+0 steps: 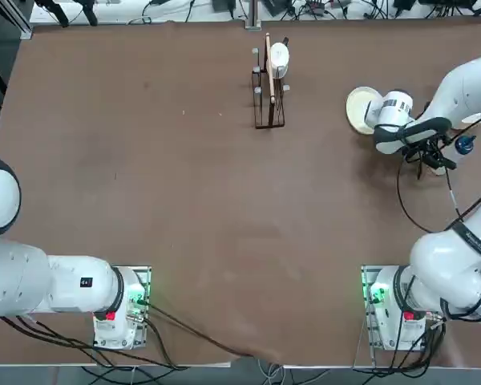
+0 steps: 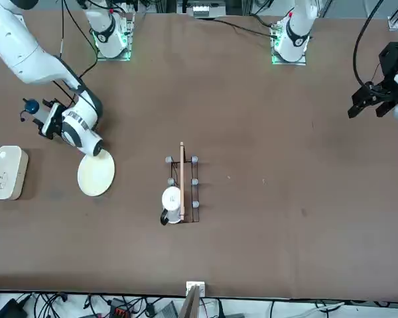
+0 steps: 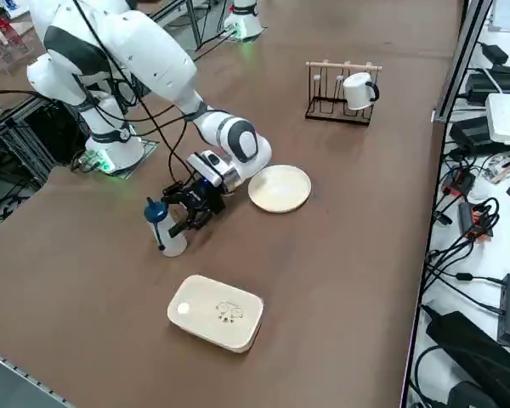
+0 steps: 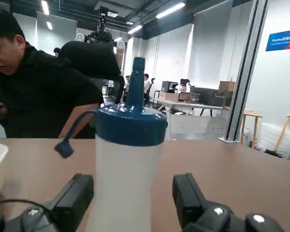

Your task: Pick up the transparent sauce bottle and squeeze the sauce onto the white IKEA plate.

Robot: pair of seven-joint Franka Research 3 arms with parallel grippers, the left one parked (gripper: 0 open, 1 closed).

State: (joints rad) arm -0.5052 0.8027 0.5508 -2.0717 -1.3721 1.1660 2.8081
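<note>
The transparent sauce bottle (image 3: 167, 231) stands upright near the table's right edge, whitish with a dark blue cap (image 4: 131, 123) whose small tethered lid hangs to one side. My right gripper (image 3: 189, 218) is low at the bottle, level with its body. It is open, with the fingers (image 4: 75, 196) on either side of the bottle (image 4: 125, 188) and a gap at each. In the top view the bottle (image 1: 465, 145) shows just beyond the gripper (image 1: 438, 160). The white IKEA plate (image 3: 280, 189) lies flat beside the wrist, further in on the table. The arm covers part of the plate (image 1: 357, 107) from above.
A white rounded-rectangular dish (image 3: 217, 312) lies near the table's right edge, close to the bottle. A black wire rack (image 1: 268, 90) holding a white mug (image 1: 279, 57) stands at the far middle. A person in black (image 4: 36, 92) sits beyond the table edge.
</note>
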